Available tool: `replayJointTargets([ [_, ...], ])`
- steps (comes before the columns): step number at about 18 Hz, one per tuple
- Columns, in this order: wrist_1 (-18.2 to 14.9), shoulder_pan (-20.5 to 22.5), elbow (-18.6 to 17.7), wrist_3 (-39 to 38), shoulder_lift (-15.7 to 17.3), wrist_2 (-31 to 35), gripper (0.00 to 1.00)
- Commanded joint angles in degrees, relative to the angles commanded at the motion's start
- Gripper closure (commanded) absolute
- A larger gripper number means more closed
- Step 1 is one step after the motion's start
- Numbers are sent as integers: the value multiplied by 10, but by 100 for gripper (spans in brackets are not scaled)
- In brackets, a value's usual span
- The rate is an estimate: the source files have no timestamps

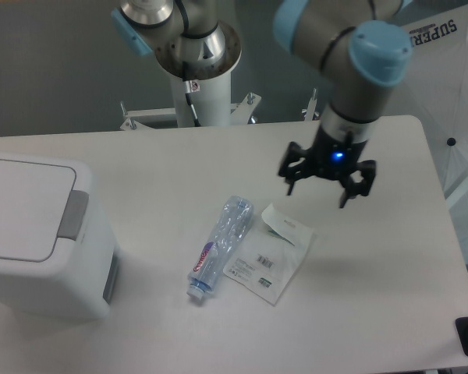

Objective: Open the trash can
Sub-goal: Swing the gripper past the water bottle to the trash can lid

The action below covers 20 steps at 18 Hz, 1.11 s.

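Observation:
The trash can (pixel 31 234) is a large white boxy bin at the left edge of the table. Its flat white lid is down, with a grey push tab (pixel 73 215) on the right side of the lid and a grey panel (pixel 110 278) lower on the side. My gripper (pixel 327 189) hangs above the table at the right, far from the trash can. Its black fingers point down and are spread apart with nothing between them.
A clear plastic bottle (pixel 221 246) lies on its side in the middle of the table. A flat white packet (pixel 271 254) lies just right of it, below and left of the gripper. The robot's base column (pixel 200 86) stands at the far edge.

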Motion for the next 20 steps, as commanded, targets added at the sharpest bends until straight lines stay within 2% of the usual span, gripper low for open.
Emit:
replayJointTargets([
  [8, 4, -92, 32, -137, 6, -24, 0],
  [15, 9, -147, 40, -170, 11, -47, 0],
  [20, 43, -173, 42, -191, 11, -53, 0],
])
